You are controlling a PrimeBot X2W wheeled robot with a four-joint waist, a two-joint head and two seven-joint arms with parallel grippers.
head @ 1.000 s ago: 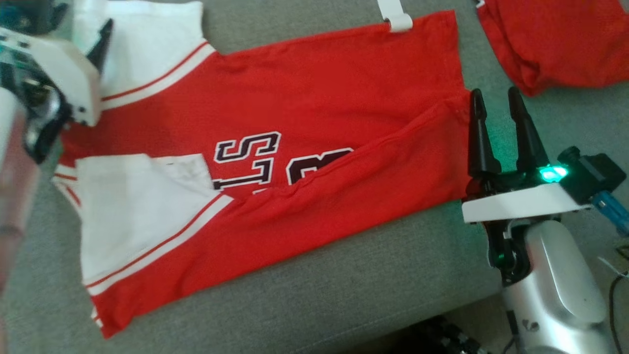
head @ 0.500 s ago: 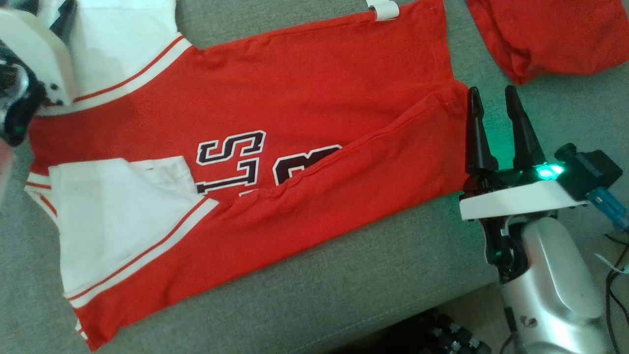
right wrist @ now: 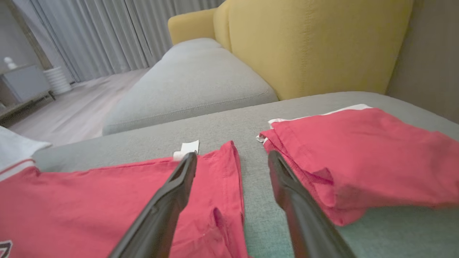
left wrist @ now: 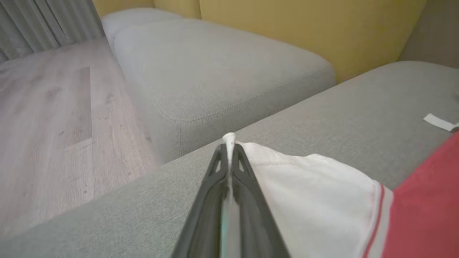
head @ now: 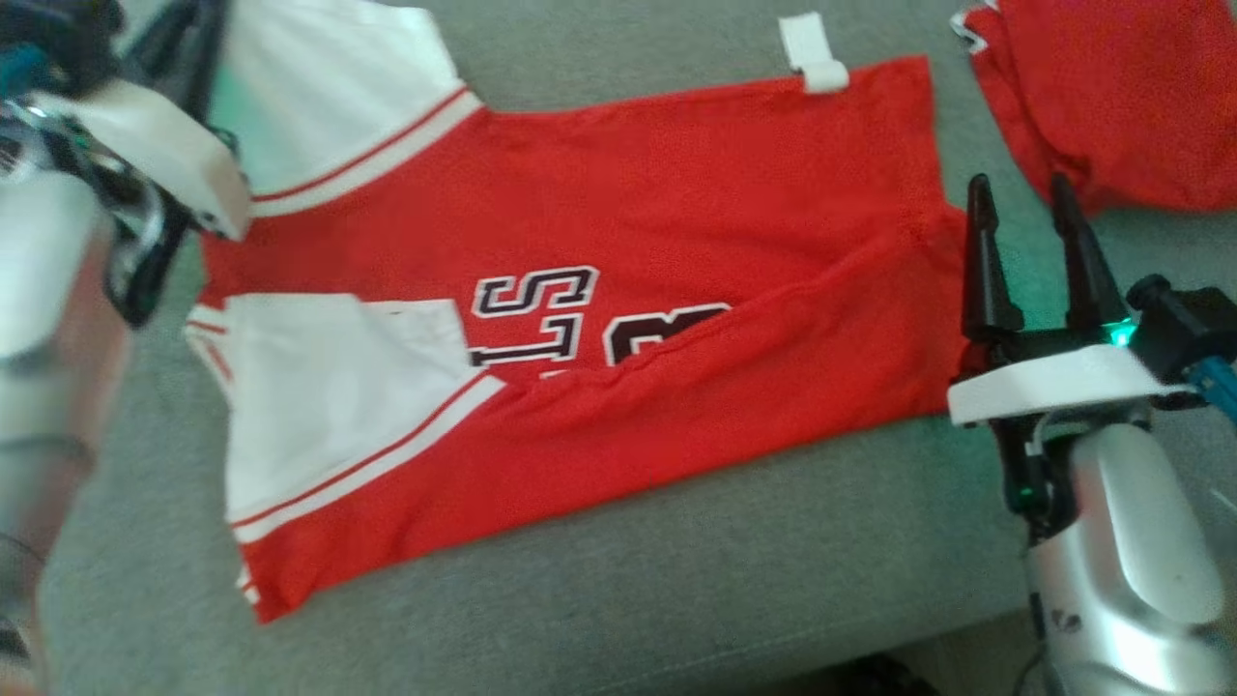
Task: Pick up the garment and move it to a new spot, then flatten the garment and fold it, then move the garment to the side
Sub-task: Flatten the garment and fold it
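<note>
The garment (head: 657,193) is a red jersey with white sleeves and dark lettering, lying flat on the grey sofa cushion (head: 676,599), its lower side folded over. My left gripper (head: 198,39) is at the upper left, shut on the edge of the far white sleeve (head: 329,87). In the left wrist view a tuft of white sleeve (left wrist: 315,193) pokes out between the closed tips of the left gripper (left wrist: 228,148). My right gripper (head: 1020,193) stands open at the jersey's hem. In the right wrist view the right gripper (right wrist: 232,156) straddles the hem's corner.
A second red garment (head: 1111,97) lies folded at the far right, close to the right gripper. A white tag (head: 812,53) sticks out past the jersey's far side edge. The cushion's front edge runs along the lower right. A yellow backrest (right wrist: 304,46), another grey cushion (left wrist: 215,68) and wooden floor (left wrist: 53,125) lie beyond.
My left gripper has closed on the white sleeve's edge. The head camera has shifted, sliding the whole picture. The right gripper holds its place, still open.
</note>
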